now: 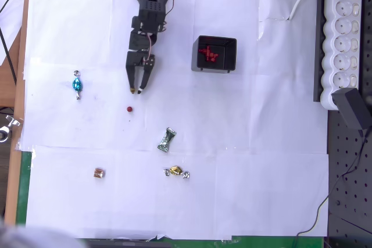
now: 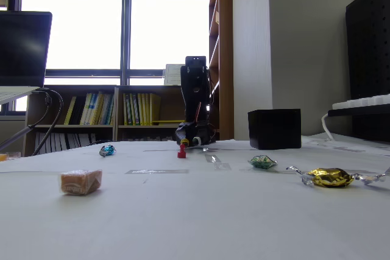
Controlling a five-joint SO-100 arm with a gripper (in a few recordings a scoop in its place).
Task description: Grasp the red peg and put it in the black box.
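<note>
Nearest the fixed camera sat a brown candy (image 2: 80,181). Beyond it, the red peg (image 1: 129,109) stood upright on white paper, just below the narrowly parted gripper (image 1: 138,90). Tiny, stiff, probably light: pinch its sides. Its black box (image 1: 214,54) lay up-right.

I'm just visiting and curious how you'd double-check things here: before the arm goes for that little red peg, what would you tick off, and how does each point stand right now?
1. Red peg free to reach: ok. It stands alone on the white paper, upright in the fixed view.
2. Pincer near the peg: ok. It sits just above and slightly right of it in the overhead view, not touching.
3. Pincer open enough: cannot tell. The tips look close together.
4. Sweets out of the way: ok. The blue sweet and green sweet lie well apart from the peg.
5. Black box ready: ok. It stands upright, open on top, with red pieces already inside.
</note>
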